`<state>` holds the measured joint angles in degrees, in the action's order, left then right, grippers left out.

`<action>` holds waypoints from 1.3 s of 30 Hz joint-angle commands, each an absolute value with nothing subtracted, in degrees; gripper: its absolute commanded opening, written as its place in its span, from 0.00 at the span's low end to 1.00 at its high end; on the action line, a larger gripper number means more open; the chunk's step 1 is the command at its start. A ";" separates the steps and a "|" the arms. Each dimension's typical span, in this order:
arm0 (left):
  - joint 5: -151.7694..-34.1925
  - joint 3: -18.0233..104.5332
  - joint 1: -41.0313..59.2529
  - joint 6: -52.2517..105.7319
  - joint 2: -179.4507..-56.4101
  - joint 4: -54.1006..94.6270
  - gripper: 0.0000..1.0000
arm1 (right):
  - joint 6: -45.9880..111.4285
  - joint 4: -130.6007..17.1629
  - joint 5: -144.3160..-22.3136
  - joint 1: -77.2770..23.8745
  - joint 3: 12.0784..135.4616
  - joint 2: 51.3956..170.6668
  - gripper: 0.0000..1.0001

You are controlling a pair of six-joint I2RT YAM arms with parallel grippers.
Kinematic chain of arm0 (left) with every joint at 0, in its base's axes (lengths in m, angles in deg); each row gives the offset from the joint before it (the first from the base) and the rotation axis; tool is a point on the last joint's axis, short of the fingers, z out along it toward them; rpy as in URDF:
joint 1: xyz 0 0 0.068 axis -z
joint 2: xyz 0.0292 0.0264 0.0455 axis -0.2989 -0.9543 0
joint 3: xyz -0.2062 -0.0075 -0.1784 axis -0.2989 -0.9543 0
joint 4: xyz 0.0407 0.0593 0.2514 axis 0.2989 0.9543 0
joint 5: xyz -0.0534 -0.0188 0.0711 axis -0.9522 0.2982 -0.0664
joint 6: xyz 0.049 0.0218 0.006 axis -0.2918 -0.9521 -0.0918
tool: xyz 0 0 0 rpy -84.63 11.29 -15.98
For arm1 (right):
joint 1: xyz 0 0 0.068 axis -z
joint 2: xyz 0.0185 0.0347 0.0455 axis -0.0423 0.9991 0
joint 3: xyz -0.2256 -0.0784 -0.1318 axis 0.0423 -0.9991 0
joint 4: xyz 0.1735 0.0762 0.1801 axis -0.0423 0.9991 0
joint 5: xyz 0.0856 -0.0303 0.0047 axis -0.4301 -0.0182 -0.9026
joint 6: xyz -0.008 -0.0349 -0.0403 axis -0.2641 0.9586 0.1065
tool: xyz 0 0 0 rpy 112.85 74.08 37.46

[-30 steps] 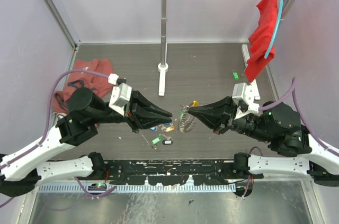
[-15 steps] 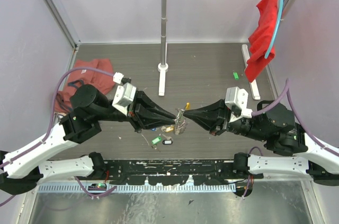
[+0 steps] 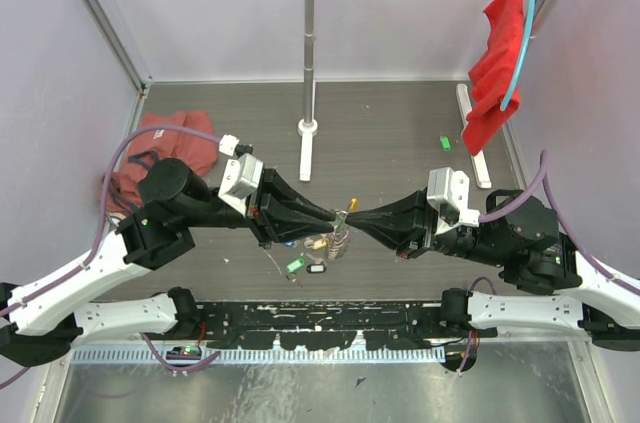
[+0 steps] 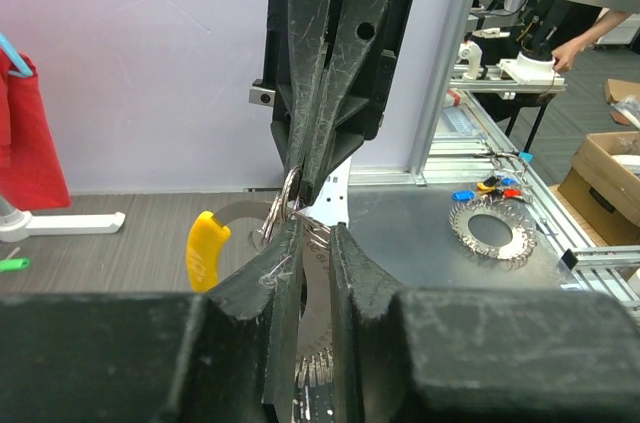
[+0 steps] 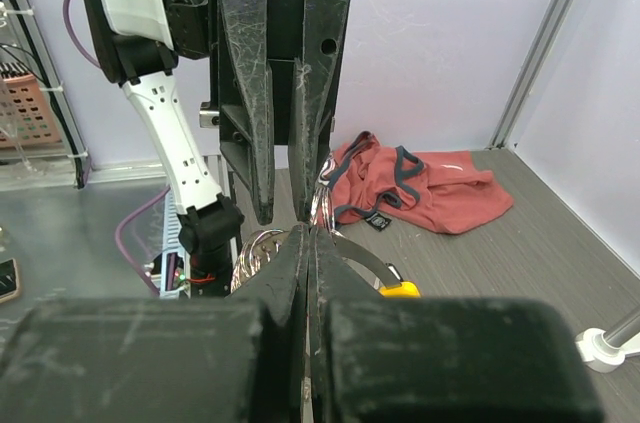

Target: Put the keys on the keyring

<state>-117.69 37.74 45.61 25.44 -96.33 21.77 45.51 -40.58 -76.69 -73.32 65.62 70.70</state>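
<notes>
Keyring (image 3: 341,233) dangling, long axis downward

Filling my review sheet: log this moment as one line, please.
left tool: at keyring, grip unclear | right tool: shut on keyring | keys: loose on table

the keyring (image 3: 342,232), a silvery, coiled-looking loop with a curved yellow section (image 4: 205,248), is held up off the tabletop (image 3: 400,143), pinched between the tips of the right gripper, with the left gripper's tips parted beside it. the keys (image 3: 312,249) lie loose on the dark surface just below it in the top view: a gold tag (image 3: 318,241) with a bluish one close beside it, and a green tag (image 3: 295,264) and a black tag (image 3: 316,267) slightly nearer the arm bases.
</notes>
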 commanded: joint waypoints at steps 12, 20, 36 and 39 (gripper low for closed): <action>-115.31 39.03 45.54 24.41 -96.20 22.03 0.22 | 46.54 -45.62 -78.87 -73.49 65.68 70.08 0.01; -115.17 38.92 45.54 24.31 -95.91 22.21 0.21 | 46.41 -45.83 -78.04 -73.51 65.25 69.70 0.01; -120.45 39.55 45.59 26.55 -96.91 19.61 0.22 | 46.57 -46.30 -77.63 -73.51 65.62 71.38 0.01; -120.07 39.26 45.54 26.30 -96.74 19.86 0.19 | 46.45 -46.70 -77.35 -73.51 65.32 70.85 0.01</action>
<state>-118.72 37.83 45.50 25.92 -97.33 21.33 45.93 -41.09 -77.91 -73.32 64.92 71.84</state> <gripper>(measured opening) 0.207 0.028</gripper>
